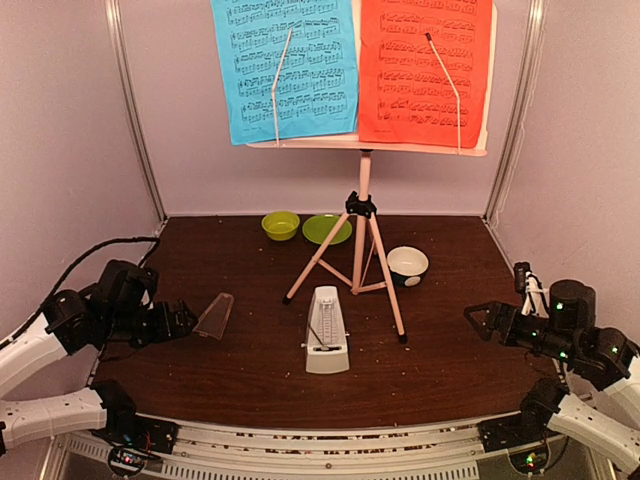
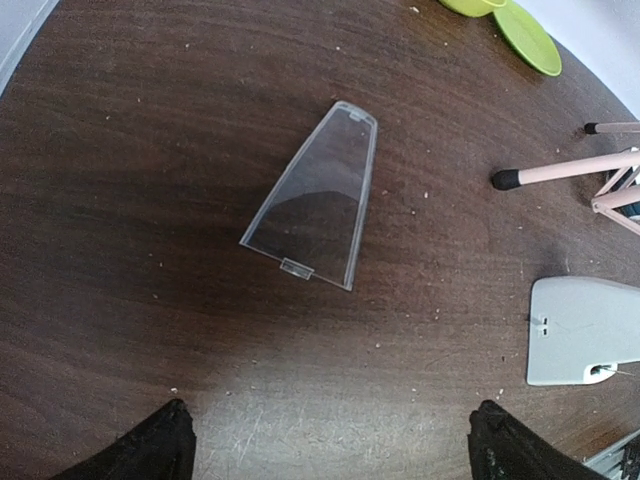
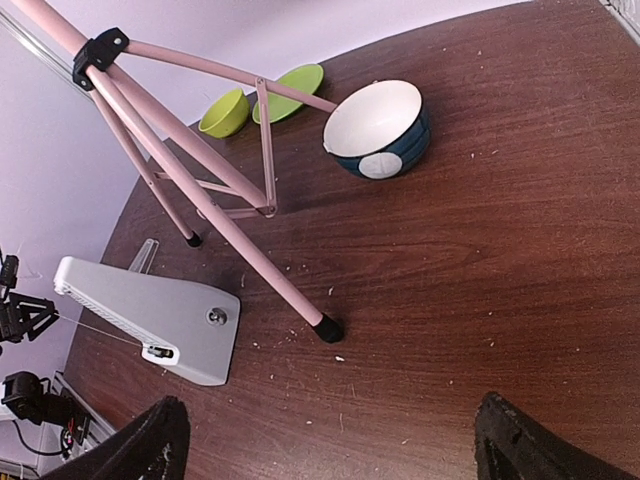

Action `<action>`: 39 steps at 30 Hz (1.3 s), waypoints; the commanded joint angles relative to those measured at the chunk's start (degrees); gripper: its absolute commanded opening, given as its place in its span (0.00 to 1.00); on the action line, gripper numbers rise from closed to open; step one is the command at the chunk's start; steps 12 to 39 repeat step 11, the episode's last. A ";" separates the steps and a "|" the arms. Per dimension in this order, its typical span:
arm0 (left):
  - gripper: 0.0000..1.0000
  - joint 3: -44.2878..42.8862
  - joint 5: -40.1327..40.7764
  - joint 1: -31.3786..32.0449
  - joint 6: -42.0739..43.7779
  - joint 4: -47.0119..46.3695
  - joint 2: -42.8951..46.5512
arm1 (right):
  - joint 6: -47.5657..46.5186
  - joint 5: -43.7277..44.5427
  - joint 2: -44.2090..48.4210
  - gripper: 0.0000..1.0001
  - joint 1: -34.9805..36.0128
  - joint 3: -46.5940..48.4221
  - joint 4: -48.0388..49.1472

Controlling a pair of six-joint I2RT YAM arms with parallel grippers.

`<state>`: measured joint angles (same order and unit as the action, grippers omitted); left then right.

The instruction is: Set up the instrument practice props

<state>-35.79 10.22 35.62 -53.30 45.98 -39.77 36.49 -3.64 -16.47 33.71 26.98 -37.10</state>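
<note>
Okay, I see left end effector (image 1: 188,321) spread apart, clear cover (image 2: 315,200) lying flat on table (image 1: 440,350) just ahead, right end effector (image 1: 473,318) apart too, white metronome (image 1: 327,335) upright mid-table, near pink music stand (image 1: 362,215).

One music stand (image 1: 364,175), two sheet-music pages (image 1: 285,65), one metronome (image 1: 326,335), one clear cover (image 1: 214,316), two bowls (image 1: 280,225), one plate (image 1: 325,229).

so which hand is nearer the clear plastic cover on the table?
Left. The left hand sits open just beside the clear cover, apart from it. The right hand is open, far off on the other side of the metronome.
</note>
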 commanded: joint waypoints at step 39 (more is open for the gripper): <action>0.98 -0.65 1.52 -0.30 0.42 -5.82 -1.98 | 1.65 0.12 -1.99 1.00 -0.23 -0.77 4.49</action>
